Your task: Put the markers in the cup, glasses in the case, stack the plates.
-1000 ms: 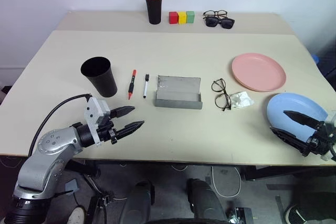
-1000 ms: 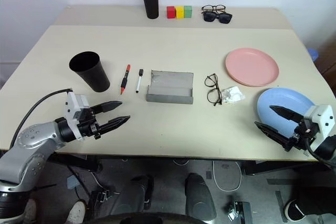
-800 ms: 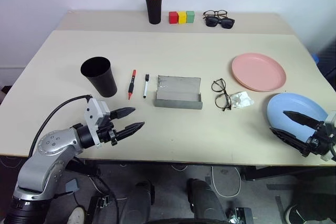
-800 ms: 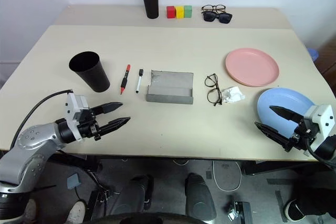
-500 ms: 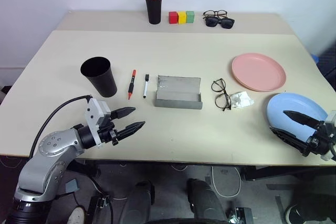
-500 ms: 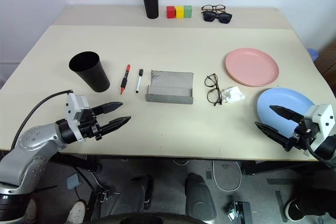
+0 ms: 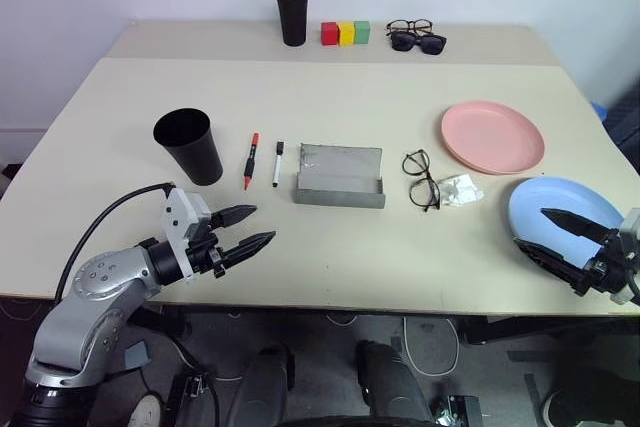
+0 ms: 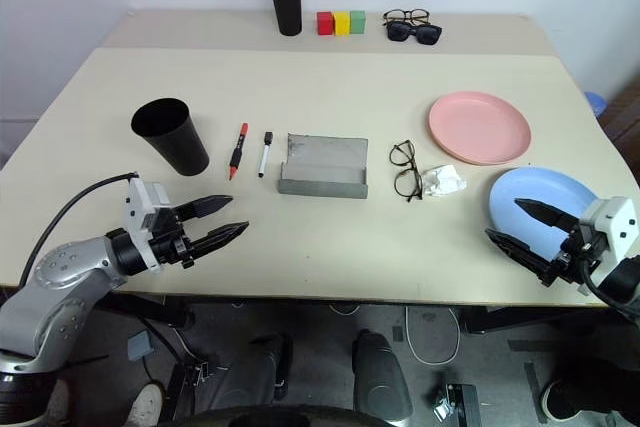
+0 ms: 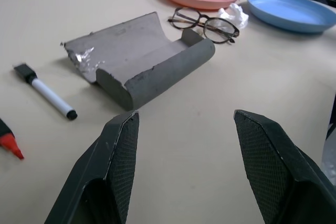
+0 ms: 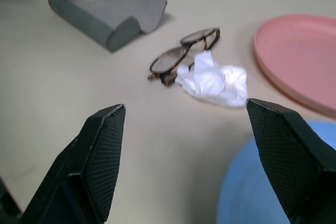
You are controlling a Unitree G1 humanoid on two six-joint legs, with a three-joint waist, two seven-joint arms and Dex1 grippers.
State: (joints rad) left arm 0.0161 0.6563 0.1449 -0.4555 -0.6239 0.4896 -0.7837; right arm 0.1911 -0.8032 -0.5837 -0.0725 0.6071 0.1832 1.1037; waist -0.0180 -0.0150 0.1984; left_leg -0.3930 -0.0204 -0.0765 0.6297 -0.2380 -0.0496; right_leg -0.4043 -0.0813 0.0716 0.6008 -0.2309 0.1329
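Taking the open grey case (image 7: 339,175) in the middle of the bench (image 7: 330,87) as the landmark: the left gripper (image 7: 246,229) hovers left of it and nearer the bench's front edge, fingers spread and holding nothing. The black cup (image 7: 189,146) stands upright well left of the case. The 2 markers lie between cup and case, roughly parallel and apart, the red marker (image 7: 250,159) nearer the cup, the white marker (image 7: 278,163) just beside the case.

The step in hand looks like a first pickup, and the markers are the likeliest target for the left gripper. To do it well, take 1 marker at a time, closing across the barrel near its middle so it hangs balanced. The red one has more room around it (the white one sits close to the case wall, so a finger could nudge the case). Lift clear, tip the marker upright, and release only once its end is inside the cup's mouth, without knocking the light cup over.

Just right of the case lie the glasses (image 7: 421,178), with a crumpled white tissue (image 7: 460,188) touching them. The pink plate (image 7: 493,136) is further right, the blue plate (image 7: 560,209) near the front corner, and the right gripper (image 7: 558,238) straddles its rim, spread and empty.
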